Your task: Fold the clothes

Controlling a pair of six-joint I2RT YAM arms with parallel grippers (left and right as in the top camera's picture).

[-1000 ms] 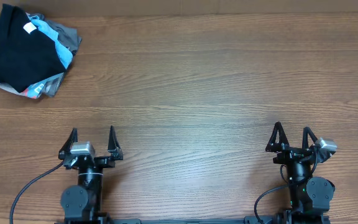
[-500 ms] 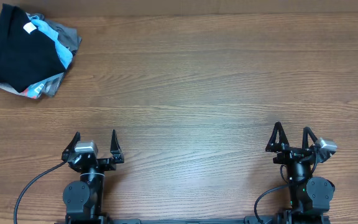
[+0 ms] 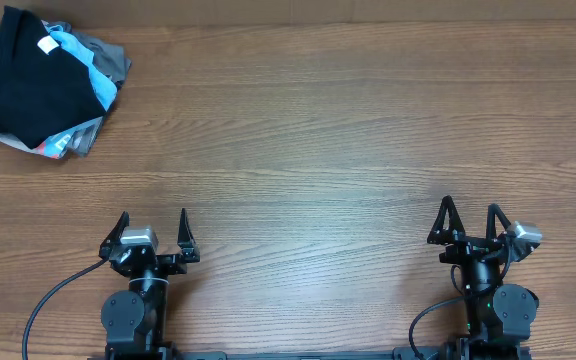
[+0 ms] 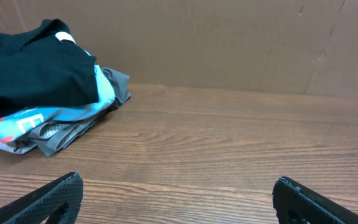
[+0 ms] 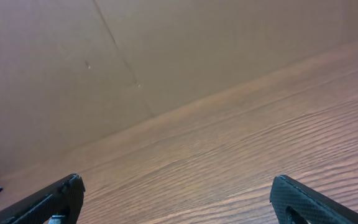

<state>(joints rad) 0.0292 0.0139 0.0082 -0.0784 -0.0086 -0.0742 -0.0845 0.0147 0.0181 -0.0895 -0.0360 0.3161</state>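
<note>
The clothes, a black T-shirt with a small white neck label, lie crumpled on top of a pile at the table's far left corner; the left wrist view shows the black T-shirt at upper left. My left gripper stands open near the front edge, far from the pile, with nothing between its fingers. At the front right my right gripper is open too, and only bare wood shows between its fingers.
Under the black shirt lie a light blue T-shirt with lettering and grey garments. A brown cardboard wall runs along the table's far edge. The wooden table stretches between the arms and the pile.
The left gripper shifted slightly to the right and toward the front edge about a second ago, then held still. The right arm and the pile have not moved.
</note>
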